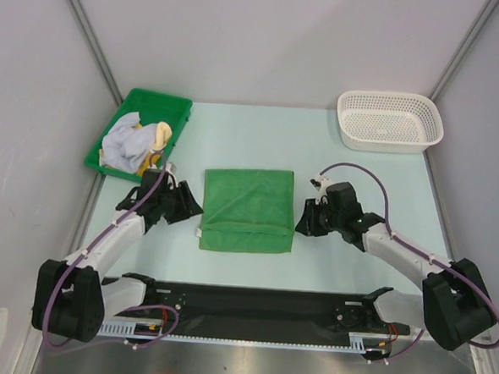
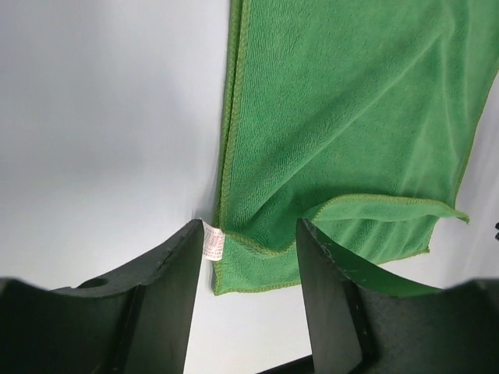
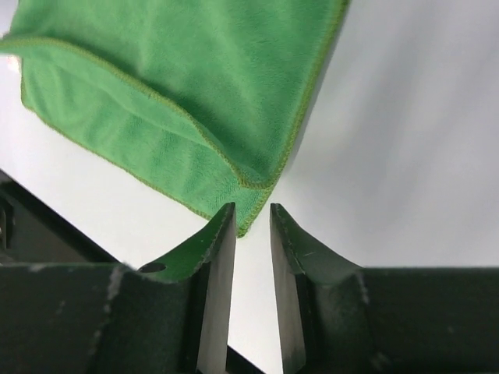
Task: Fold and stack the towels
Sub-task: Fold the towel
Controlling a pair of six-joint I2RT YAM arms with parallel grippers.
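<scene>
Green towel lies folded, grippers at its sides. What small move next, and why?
Probably close both grippers on the towel's near edge. The green towel lies flat and doubled; the left gripper and right gripper stand open at its corners, holding nothing, so they must grip it for another fold.

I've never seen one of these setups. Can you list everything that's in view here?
green towel: one, green, folded flat mid-table, between the two grippers
white label: one, white, at the green towel's corner by the left gripper
pale towel: one, white to pale lavender, crumpled in the tray
yellow towel: at least one, yellow, crumpled beside the pale towel in the tray
tray: one, green, far left of the table
mesh basket: one, white, far right corner
table: one, pale blue-green
left gripper: one, black, open, at the towel's left edge
right gripper: one, black, fingers slightly apart, at the towel's right edge
</scene>
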